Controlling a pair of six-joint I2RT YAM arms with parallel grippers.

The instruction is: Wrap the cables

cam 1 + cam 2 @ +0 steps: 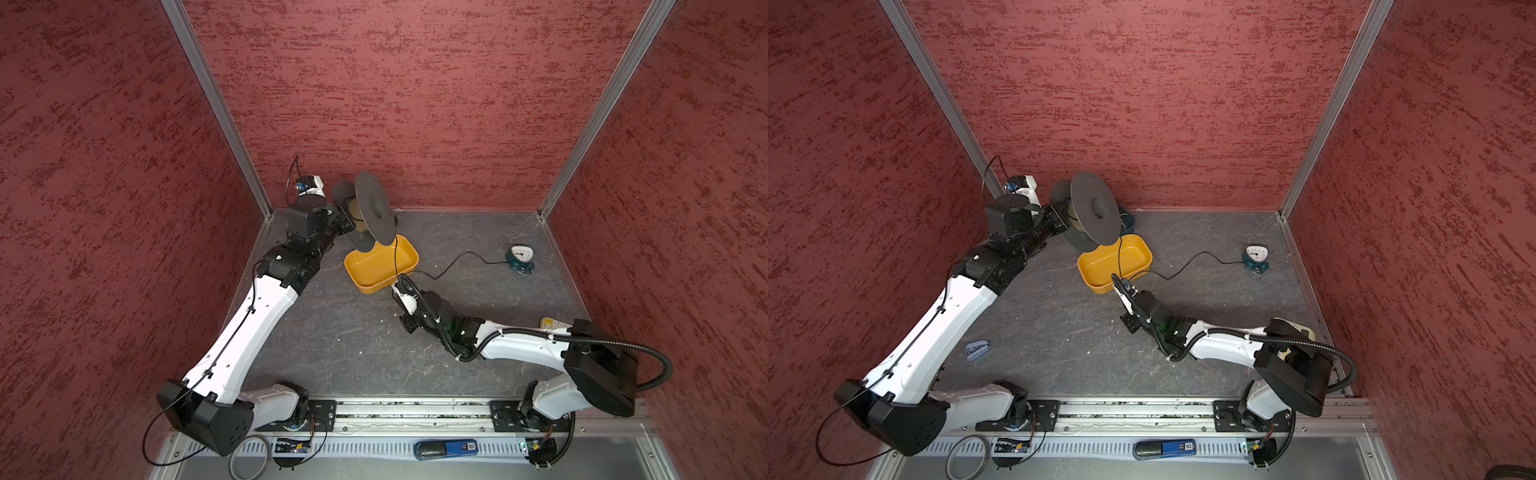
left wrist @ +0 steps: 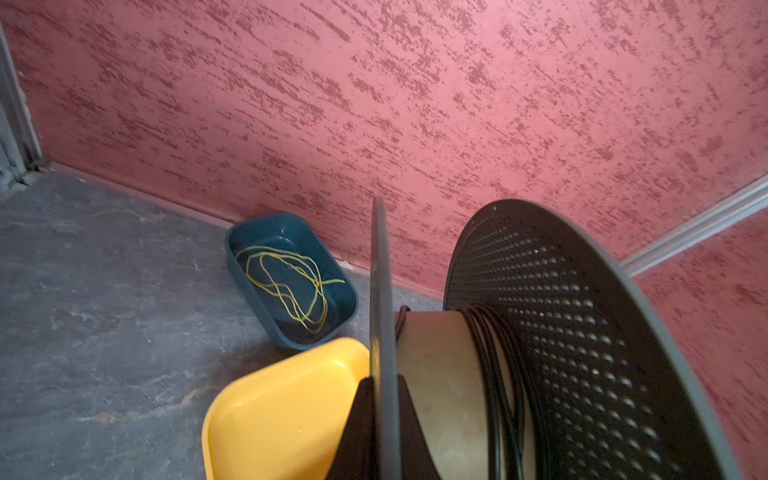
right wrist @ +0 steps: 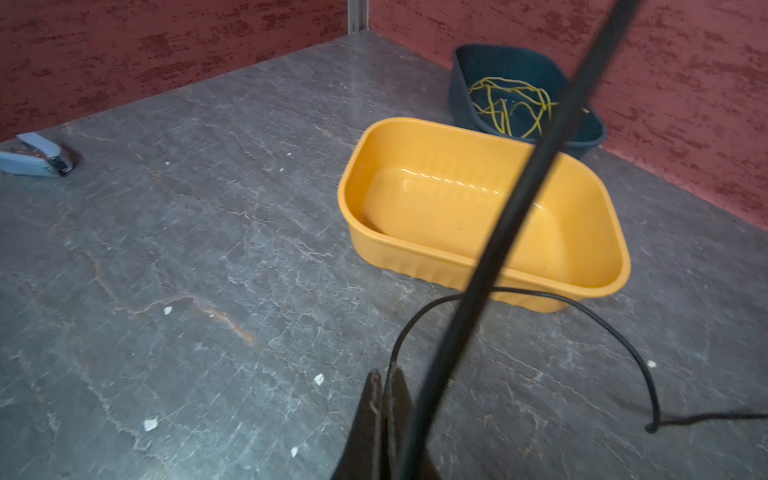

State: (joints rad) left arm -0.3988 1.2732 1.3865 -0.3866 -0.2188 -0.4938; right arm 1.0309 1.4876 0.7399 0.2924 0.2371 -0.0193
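On the black perforated plastic spool (image 2: 582,332), clamped by left gripper (image 2: 384,399): few turns; right gripper (image 3: 386,386) pinches thin black cord (image 3: 519,199), most unwound.

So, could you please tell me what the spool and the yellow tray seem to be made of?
Spool: the flanges look like matte dark grey moulded plastic, perforated with rows of small holes; its hub is perhaps tan cardboard. Yellow tray: probably glossy moulded plastic, given the light glints on its floor and its ribbed walls.
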